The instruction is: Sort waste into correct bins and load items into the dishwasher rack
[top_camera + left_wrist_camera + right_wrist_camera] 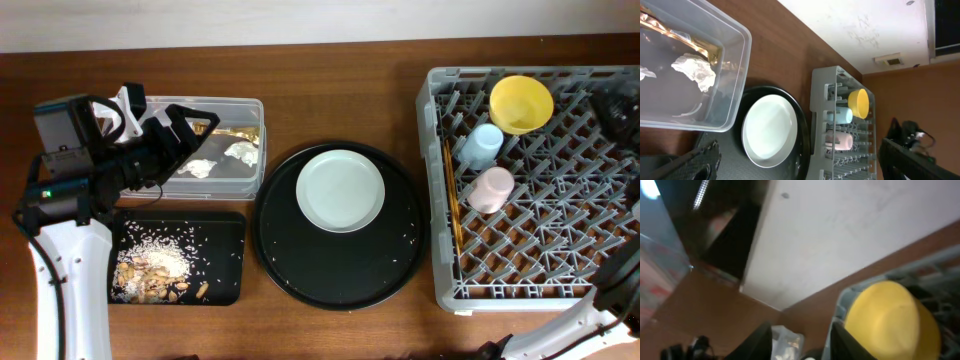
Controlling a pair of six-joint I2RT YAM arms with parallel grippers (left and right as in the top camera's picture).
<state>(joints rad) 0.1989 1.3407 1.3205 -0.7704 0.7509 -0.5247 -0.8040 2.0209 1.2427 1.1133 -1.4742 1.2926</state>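
The left claw (165, 128) gaped empty above the tub (250, 182), its waste apparently sorted. The right claw (800, 336), open too, hovered near the racked bowl (890, 320).

No text, label, brand, number or sign can be read on anything in any of the three views.

You've got a large round black tray (340, 270) lying flat on the brown wooden table (330, 95) — wood grain shows past its far edge. Beyond the tray, along the table's back, runs a pale wall (300, 20). In the left wrist view, that wall beyond the tray carries a small rectangular vent plate (888, 60) — and, farther along, a dark framed panel (947, 22).
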